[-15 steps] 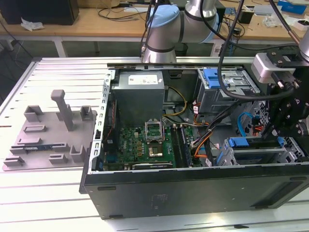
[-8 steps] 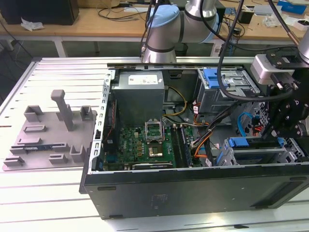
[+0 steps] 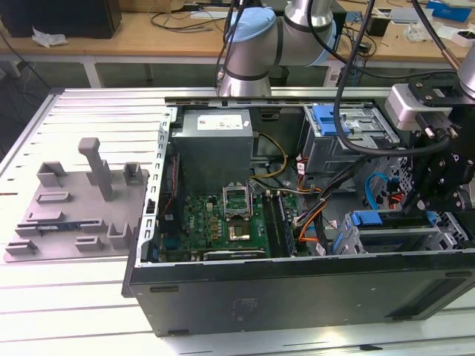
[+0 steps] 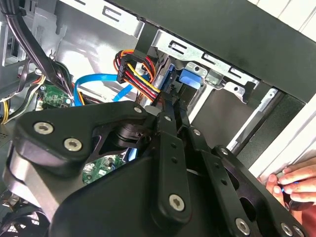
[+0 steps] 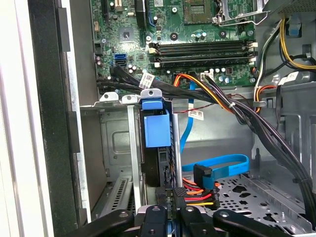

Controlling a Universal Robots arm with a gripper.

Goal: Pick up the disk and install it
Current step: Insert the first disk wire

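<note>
Blue-railed disk [image 5: 155, 128] stands edgewise in the grey metal cage [image 5: 118, 143], black jaws pinched on it

Slatted grey metal worktop [image 3: 89, 119] in front; beyond, cluttered wooden bench [image 3: 148, 33] on white legs, dark floor [image 3: 44, 70] below.

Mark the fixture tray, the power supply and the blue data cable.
fixture tray [image 3: 78, 187], exterior view, bare base between its upright posts.
power supply [image 3: 215, 159], exterior view, grey face below its label.
blue data cable [image 5: 224, 162], first wrist view, flat stretch of the loop next to its connector.
</note>
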